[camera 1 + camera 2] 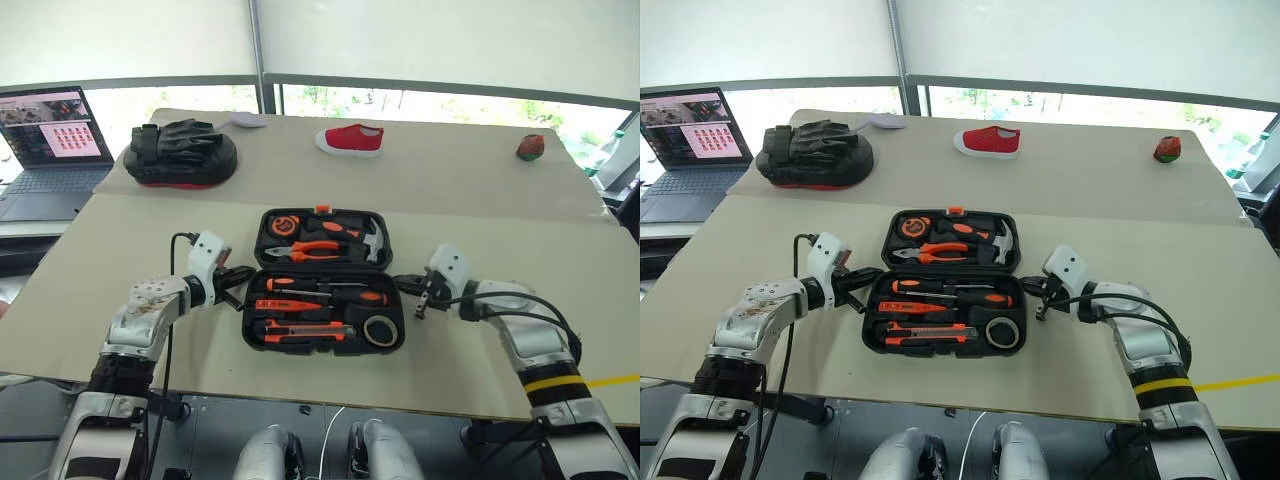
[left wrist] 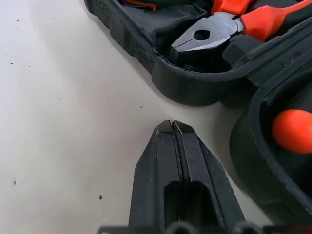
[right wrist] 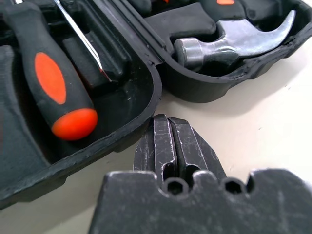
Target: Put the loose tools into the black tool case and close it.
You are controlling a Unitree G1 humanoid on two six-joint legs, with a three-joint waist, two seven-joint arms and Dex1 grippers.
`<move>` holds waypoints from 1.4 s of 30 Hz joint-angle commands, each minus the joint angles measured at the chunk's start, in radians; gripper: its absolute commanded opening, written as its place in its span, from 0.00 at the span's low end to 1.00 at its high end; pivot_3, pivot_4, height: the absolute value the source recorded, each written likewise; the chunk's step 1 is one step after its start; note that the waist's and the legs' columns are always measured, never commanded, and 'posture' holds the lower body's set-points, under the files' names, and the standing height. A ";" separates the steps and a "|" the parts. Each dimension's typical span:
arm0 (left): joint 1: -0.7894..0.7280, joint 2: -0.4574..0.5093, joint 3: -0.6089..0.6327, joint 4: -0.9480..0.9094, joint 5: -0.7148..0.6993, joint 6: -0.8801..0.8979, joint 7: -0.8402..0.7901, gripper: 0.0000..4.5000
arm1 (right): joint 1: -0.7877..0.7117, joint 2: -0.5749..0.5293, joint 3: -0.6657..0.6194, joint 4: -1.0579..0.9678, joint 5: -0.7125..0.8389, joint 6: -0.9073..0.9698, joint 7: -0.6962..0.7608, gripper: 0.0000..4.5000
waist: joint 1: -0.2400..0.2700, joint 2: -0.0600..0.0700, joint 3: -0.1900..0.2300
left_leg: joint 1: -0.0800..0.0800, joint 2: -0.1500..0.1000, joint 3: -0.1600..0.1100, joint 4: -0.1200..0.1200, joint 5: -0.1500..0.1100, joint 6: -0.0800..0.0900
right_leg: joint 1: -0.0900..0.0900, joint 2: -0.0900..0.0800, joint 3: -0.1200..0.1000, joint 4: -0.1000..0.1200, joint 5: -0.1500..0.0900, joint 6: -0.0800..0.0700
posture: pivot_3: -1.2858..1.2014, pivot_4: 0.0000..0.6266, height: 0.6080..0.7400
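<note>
With all tools seated in the open black tool case (image 1: 323,281), closing is judged next: the left gripper (image 1: 240,277) and right gripper (image 1: 408,284), both empty and pinched shut at the hinge ends, must lift the lid.

The tool case (image 1: 322,282) lies open near the front edge of the table (image 1: 480,200), midway between its side edges. The padded mitt (image 1: 180,153) sits towards the far left corner, the shoe (image 1: 351,139) by the far edge, a laptop (image 1: 50,150) beyond the left edge.
</note>
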 commanded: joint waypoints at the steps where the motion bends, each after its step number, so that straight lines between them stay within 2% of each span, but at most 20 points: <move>1: 0.050 0.019 -0.023 -0.110 -0.024 0.049 -0.056 0.01 | 0.044 0.007 0.023 -0.173 0.064 0.068 0.038 0.00 | 0.000 0.000 0.000 | 0.000 0.000 0.000 0.000 0.000 0.000 | 0.000 0.000 0.000 0.000 0.000 0.000 | 0.52 0.24 1.00; 7: 0.147 0.042 0.072 -0.221 -0.050 0.085 -0.020 0.01 | 0.117 0.007 -0.025 -0.280 0.101 0.162 -0.007 0.00 | -0.005 0.000 0.000 | 0.001 0.001 0.000 -0.001 0.000 0.000 | -0.001 0.000 0.001 -0.001 -0.001 -0.001 | 0.52 0.24 1.00; 11: 0.228 0.044 0.159 -0.258 -0.084 0.093 0.007 0.01 | 0.163 -0.011 -0.058 -0.296 0.098 0.152 -0.029 0.00 | -0.005 0.000 0.000 | 0.000 0.001 0.000 -0.001 -0.001 0.000 | -0.001 0.000 0.001 0.000 -0.001 -0.001 | 0.52 0.24 1.00; 13: 0.261 0.046 0.234 -0.275 -0.135 0.104 0.004 0.13 | 0.170 -0.014 -0.111 -0.277 0.119 0.128 -0.036 0.00 | -0.005 0.000 0.000 | 0.001 0.002 0.000 -0.002 -0.004 -0.006 | -0.001 0.000 0.002 0.000 -0.001 -0.001 | 0.52 0.24 1.00; 14: 0.262 0.044 0.277 -0.280 -0.157 0.091 0.014 0.15 | 0.172 -0.017 -0.148 -0.281 0.146 0.159 -0.046 0.00 | -0.003 0.000 0.000 | 0.000 0.002 -0.001 -0.002 -0.004 -0.006 | -0.002 0.000 0.002 0.000 -0.001 -0.001 | 0.52 0.24 1.00; 15: 0.263 0.054 0.304 -0.286 -0.172 0.097 0.018 0.24 | 0.174 -0.019 -0.185 -0.287 0.173 0.182 -0.057 0.00 | -0.001 0.000 0.001 | 0.000 0.002 -0.001 -0.001 -0.004 -0.006 | -0.002 0.000 0.002 0.000 -0.001 -0.001 | 0.52 0.24 1.00; 16: 0.261 0.069 0.325 -0.285 -0.179 0.108 0.024 0.34 | 0.183 -0.050 -0.198 -0.304 0.202 0.253 -0.038 0.06 | 0.002 0.000 0.001 | -0.001 0.002 -0.001 -0.001 -0.004 -0.007 | -0.003 -0.001 0.002 0.000 0.000 -0.001 | 0.52 0.24 1.00; 20: 0.279 0.152 0.389 -0.309 -0.220 0.198 0.011 0.65 | 0.200 -0.119 -0.271 -0.329 0.222 0.269 -0.045 0.33 | 0.011 0.000 0.001 | -0.001 0.002 -0.002 0.000 -0.004 -0.007 | -0.002 -0.002 0.001 0.000 0.001 -0.001 | 0.52 0.24 1.00; 24: 0.193 0.231 0.468 -0.330 -0.363 0.466 0.038 0.98 | 0.145 -0.203 -0.340 -0.385 0.368 0.560 -0.055 0.63 | 0.012 -0.001 0.001 | -0.004 0.001 -0.002 -0.001 -0.004 -0.007 | -0.006 -0.001 0.002 0.000 0.001 -0.001 | 0.52 0.24 1.00; 27: 0.089 0.254 0.436 -0.312 -0.375 0.562 0.081 1.00 | 0.054 -0.247 -0.303 -0.373 0.398 0.732 -0.088 0.86 | 0.013 -0.001 0.001 | -0.006 0.001 -0.002 0.000 -0.003 -0.006 | -0.007 -0.001 0.001 0.001 0.001 -0.001 | 0.52 0.24 1.00; 29: -0.038 0.257 0.370 -0.259 -0.357 0.684 0.145 1.00 | -0.080 -0.284 -0.221 -0.332 0.430 0.942 -0.088 0.99 | 0.013 -0.002 0.001 | -0.006 0.001 -0.002 0.000 -0.003 -0.007 | -0.007 -0.001 0.001 0.001 0.001 -0.001 | 0.52 0.24 1.00; 33: -0.180 0.178 0.365 -0.159 -0.369 0.837 0.224 1.00 | -0.246 -0.239 -0.182 -0.236 0.475 1.154 -0.122 0.99 | 0.012 -0.002 0.002 | -0.006 0.000 -0.002 0.000 0.002 0.000 | -0.008 0.000 0.001 0.003 0.001 -0.001 | 0.52 0.24 1.00; 34: -0.195 0.180 0.325 -0.142 -0.356 0.856 0.221 1.00 | -0.290 -0.213 -0.171 -0.202 0.464 1.185 -0.152 0.99 | 0.010 -0.003 0.002 | -0.006 -0.001 -0.002 0.000 0.003 0.002 | -0.008 0.000 0.001 0.003 0.001 -0.002 | 0.52 0.24 1.00; 37: -0.215 0.176 0.245 -0.115 -0.345 0.862 0.191 1.00 | -0.382 -0.153 -0.146 -0.117 0.432 1.250 -0.218 0.99 | 0.000 -0.003 0.002 | -0.007 -0.002 0.000 0.000 0.004 0.003 | -0.010 0.003 0.001 0.006 0.004 -0.007 | 0.52 0.24 1.00; 42: -0.328 0.084 0.207 0.046 -0.313 0.823 0.218 1.00 | -0.509 -0.045 -0.117 0.066 0.391 1.263 -0.284 0.99 | -0.001 -0.005 0.004 | -0.008 -0.003 0.002 0.001 0.004 0.002 | -0.013 0.003 0.001 0.009 0.005 -0.009 | 0.52 0.24 1.00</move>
